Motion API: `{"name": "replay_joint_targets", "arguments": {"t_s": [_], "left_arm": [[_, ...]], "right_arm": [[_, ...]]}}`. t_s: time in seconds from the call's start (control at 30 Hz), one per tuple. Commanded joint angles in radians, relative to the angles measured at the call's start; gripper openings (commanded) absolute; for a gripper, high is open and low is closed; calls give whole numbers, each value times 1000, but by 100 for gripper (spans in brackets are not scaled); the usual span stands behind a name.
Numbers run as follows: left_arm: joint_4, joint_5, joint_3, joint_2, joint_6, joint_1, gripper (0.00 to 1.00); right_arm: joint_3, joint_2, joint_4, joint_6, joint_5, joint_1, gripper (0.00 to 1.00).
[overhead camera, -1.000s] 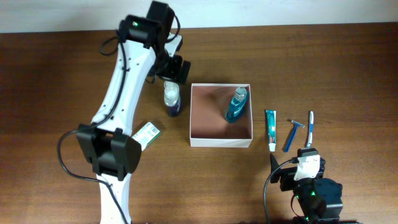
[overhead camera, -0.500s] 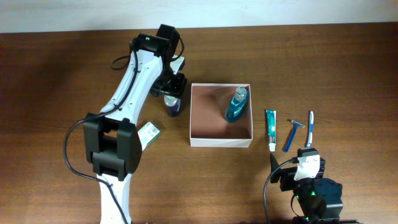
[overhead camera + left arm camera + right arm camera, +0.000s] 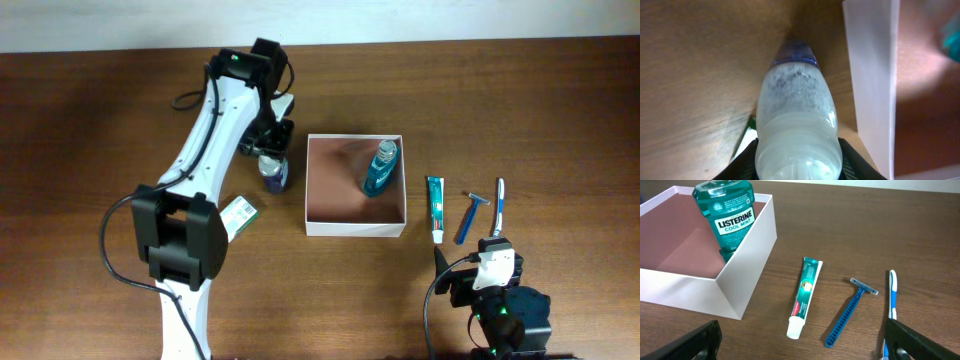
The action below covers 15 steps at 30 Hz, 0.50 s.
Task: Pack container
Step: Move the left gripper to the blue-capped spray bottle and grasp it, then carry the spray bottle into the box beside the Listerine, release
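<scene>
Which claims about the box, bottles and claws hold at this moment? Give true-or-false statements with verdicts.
1. The green mouthwash bottle stands inside the container. True.
2. The toothpaste lies inside the container. False: it lies on the table outside it, next to the razor.
3. The left claw grips the white bottle, outside the container. True.
4. The right claw holds the razor. False: it is open and empty; the razor lies on the table.
</scene>
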State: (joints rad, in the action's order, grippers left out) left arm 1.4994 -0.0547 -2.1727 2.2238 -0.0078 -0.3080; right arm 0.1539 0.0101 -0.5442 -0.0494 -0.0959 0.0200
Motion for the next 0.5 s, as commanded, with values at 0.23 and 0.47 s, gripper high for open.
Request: {"name": "replay_joint_targets", "arguments": {"t_s": [0.23,0.47], "left_arm": [[154,-9,-335,-197,-7,-59,9],[158,-1,-323,-224,-33,-208,9]], "right_arm": [[-6,-6,3,6,-2,-7,99],[-6,-6,3,6,-2,-7,99]]}}
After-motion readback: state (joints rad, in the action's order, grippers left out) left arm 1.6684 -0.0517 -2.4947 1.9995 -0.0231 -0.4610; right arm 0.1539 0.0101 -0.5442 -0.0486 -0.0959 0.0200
